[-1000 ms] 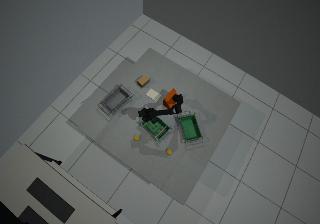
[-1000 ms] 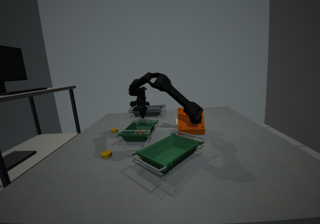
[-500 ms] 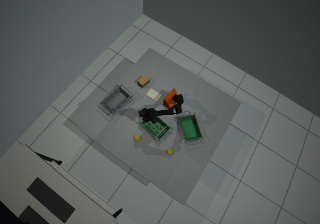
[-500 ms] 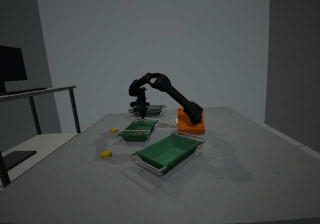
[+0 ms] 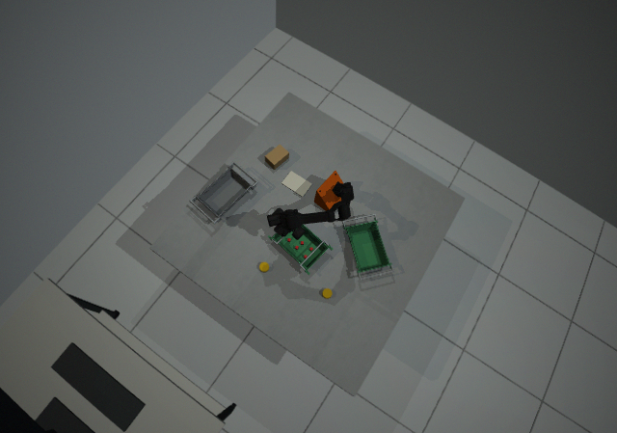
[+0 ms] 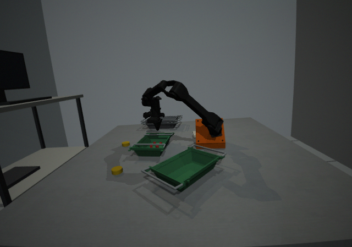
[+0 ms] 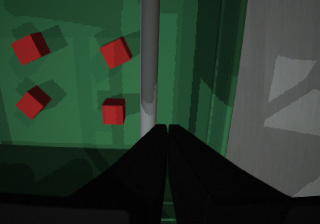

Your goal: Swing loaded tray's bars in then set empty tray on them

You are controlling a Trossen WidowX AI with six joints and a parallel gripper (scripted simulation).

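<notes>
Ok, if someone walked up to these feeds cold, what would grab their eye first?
The black arm on its orange base, its shut gripper poised over the loaded green tray of red blocks, with a wire bar lying across that tray's top. Then the empty green tray beside it, both bars out past its ends.

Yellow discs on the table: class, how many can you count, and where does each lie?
2. One yellow disc lies left of the loaded tray; the other lies nearer the camera, left of the empty green tray.
</notes>
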